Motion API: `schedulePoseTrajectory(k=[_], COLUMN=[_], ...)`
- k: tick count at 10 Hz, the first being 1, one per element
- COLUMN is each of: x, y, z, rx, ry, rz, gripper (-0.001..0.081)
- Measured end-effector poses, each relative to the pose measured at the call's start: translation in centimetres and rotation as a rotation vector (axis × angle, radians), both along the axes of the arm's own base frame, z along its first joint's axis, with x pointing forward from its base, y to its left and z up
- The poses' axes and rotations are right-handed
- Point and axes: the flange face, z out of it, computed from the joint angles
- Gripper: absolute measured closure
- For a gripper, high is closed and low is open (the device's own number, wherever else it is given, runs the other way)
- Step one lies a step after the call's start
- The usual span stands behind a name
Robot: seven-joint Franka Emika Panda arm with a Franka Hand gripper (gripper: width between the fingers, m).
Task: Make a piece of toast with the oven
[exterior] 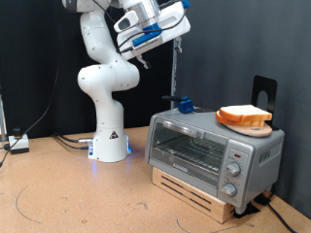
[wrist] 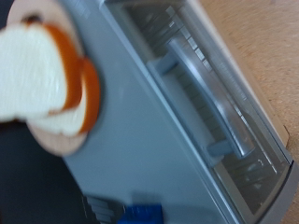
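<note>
The silver oven (exterior: 209,150) stands on the table at the exterior view's right, its glass door closed and its knobs on the right panel. Two pieces of toast (exterior: 243,116), pale with a brown crust, lie stacked on a flat orange-brown dish (exterior: 255,127) on the oven's roof. My gripper (exterior: 142,56) hangs high above the table, up and to the exterior view's left of the oven, holding nothing that I can see. The wrist view looks down on the toast (wrist: 33,70), the dish (wrist: 86,105), the oven's roof (wrist: 140,140) and its grey bar handle (wrist: 201,98); no fingers show there.
A blue object with a black handle lies on the oven's roof at its back left. A black upright piece (exterior: 264,91) sits behind the toast. The oven rests on a wooden base (exterior: 194,189). The robot's white pedestal (exterior: 109,136) and cables lie to the left.
</note>
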Motion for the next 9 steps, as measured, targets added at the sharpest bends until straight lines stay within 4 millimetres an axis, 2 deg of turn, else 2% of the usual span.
schedulePoseTrajectory(k=[2,3,6,9], x=[1.3,1.3,0.4,-0.8], y=[-0.5,-0.5,-0.6,-1.5], z=[-1.3,-1.3,-1.7,-4.0], rx=[0.05,0.049,0.068,0.077], ry=[-0.08,-0.057,-0.095,-0.058], rz=[0.212,0.172,0.335,0.502], gripper=[-0.0003,-0.0003,-0.0003,-0.0003])
